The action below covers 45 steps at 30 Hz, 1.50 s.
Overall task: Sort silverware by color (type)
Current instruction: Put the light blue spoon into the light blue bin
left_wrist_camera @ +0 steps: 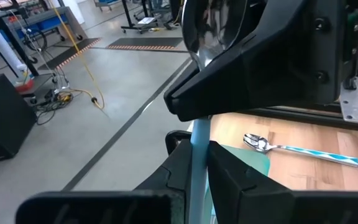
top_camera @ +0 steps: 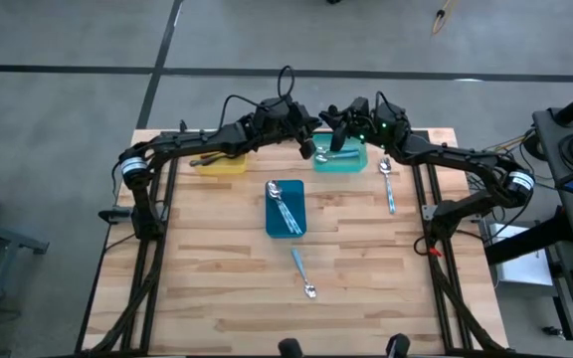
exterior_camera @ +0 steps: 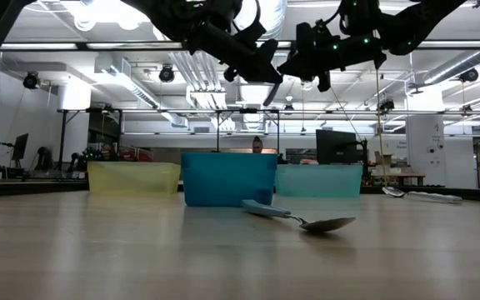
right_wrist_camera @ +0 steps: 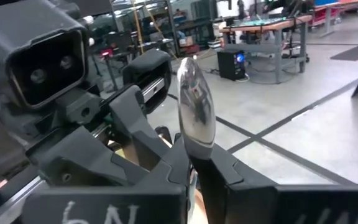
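Both hands meet near the top centre of the high view, above the teal tray point(top_camera: 340, 159). The left hand point(left_wrist_camera: 199, 163) and right hand point(right_wrist_camera: 194, 168) both pinch one blue-handled spoon point(right_wrist_camera: 195, 112). If either pulls early, I reckon it drops outside the tray.

floor point(top_camera: 68, 149): grey concrete | ceiling lights point(exterior_camera: 98, 17): bright | table point(top_camera: 227, 288): wood

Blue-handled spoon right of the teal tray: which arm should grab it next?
Right, likely. The loose spoon lies on its side, nearer the right gripper than the left gripper; both clamp a held spoon.
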Motion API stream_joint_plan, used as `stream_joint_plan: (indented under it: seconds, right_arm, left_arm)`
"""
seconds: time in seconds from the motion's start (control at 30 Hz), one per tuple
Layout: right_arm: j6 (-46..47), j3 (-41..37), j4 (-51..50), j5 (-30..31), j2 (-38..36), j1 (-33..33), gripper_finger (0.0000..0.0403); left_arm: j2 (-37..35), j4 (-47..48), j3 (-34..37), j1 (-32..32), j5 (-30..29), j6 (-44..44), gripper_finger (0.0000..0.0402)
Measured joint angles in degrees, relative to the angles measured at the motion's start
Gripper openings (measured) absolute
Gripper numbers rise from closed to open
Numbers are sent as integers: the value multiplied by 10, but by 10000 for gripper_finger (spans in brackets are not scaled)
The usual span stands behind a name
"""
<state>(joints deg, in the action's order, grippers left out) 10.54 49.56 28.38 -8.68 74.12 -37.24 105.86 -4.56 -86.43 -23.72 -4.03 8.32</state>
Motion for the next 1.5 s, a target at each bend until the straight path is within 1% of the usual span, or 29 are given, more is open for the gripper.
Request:
stream_joint_plan:
  seconds: [0.17,0.27,0.37,0.47,0.5,0.57,0.63,0.7,0.77,0.83,0.87,0.9,1.03,1.17,1.23,1.4,1.5]
  right_arm:
    - [-16,0,-22,-13,-5,-1,9]
    - [-34,0,-48,-11,-11,-1,8]
    - [-53,16,-111,1,-14,-6,7]
    - [-68,45,-168,-9,-18,-4,7]
    - [-77,57,-196,-14,-18,-3,7]
    - [-109,85,-288,-14,-18,-3,8]
    - [-152,116,-389,-11,-17,-4,8]
    - [-195,145,-485,-14,-17,-3,8]
    - [-228,163,-553,-20,-18,-1,8]
    - [-246,171,-594,-23,-17,-1,8]
    - [-248,174,-605,-23,-17,-2,8]
    - [-248,176,-609,-22,-17,-2,8]
    - [-248,175,-611,-23,-17,-1,8]
    - [-248,171,-611,-35,-17,-1,8]
    - [-246,171,-611,-35,-17,-1,8]
    - [-247,170,-611,-38,-17,-1,8]
    - [-247,170,-611,-38,-17,-1,8]
  left_arm:
    - [0,15,0,1,8,1,24]
    - [-1,22,0,-2,39,1,33]
    - [-8,20,0,-1,65,4,53]
    - [-9,23,-1,-1,67,15,78]
    - [-9,26,-1,-1,67,17,87]
    - [-13,26,0,-2,79,24,103]
    - [-20,25,0,-5,113,33,116]
    - [-25,22,0,-10,163,41,125]
    - [-26,24,0,-18,229,47,132]
    - [-25,26,0,-30,310,56,136]
    - [-22,20,0,-35,341,59,137]
    - [-19,11,0,-40,357,58,137]
    - [11,-36,0,-51,368,34,138]
    - [44,-118,0,-52,414,21,138]
    - [57,-148,0,-51,421,11,138]
    - [83,-219,0,-52,416,-16,138]
    - [94,-239,0,-53,414,-21,138]
